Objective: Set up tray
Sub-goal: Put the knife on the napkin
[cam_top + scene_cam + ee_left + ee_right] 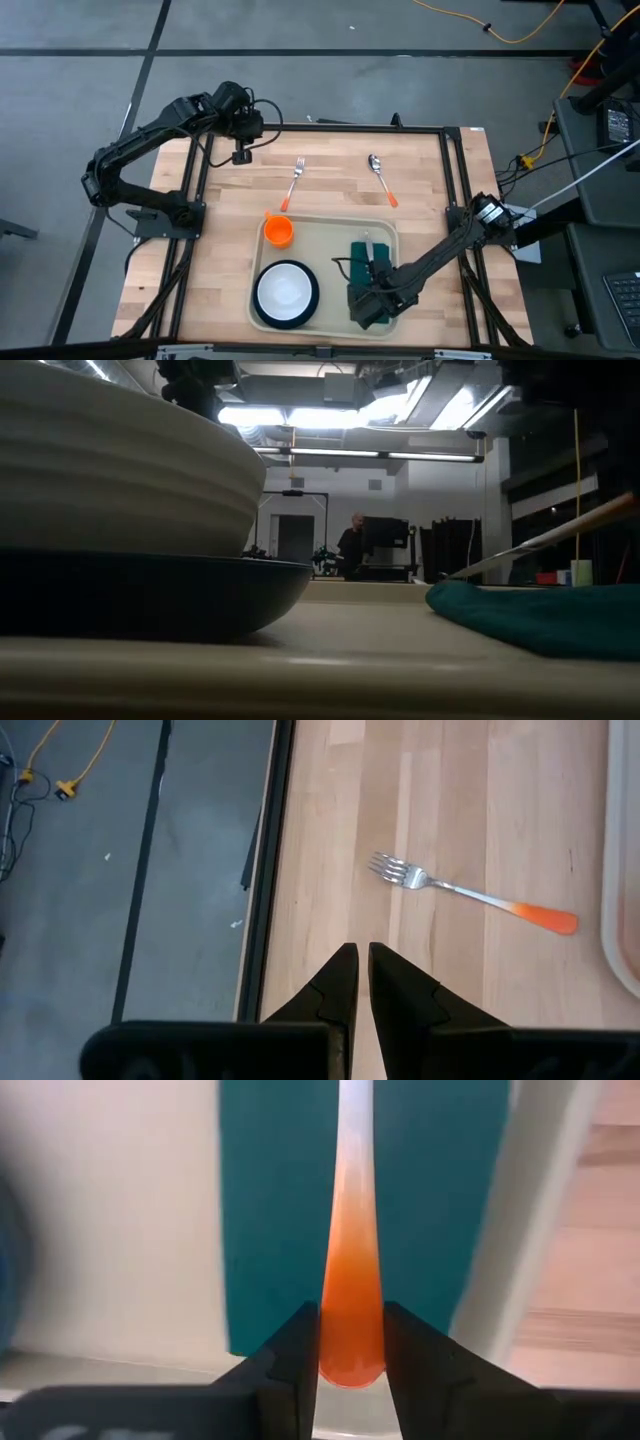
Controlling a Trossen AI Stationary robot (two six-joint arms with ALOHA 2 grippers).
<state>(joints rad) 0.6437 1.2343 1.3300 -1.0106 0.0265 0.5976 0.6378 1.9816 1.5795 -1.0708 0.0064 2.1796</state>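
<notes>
The right gripper (351,1342) has its jaws clamped on an orange utensil handle (352,1295), lowering it onto the napkin (372,275) at the tray's (325,228) 4 o'clock. The tray, at the bench's (220,240) 6 o'clock, also holds a bowl (285,288) on a plate and an orange cup (279,231). The left gripper (361,982) waits, jaws shut, near the fork (470,896), presumably next.

Orange-handled utensil (352,1260) head cut off, bowl (110,460) cropped, distant person (355,545) too small
</notes>
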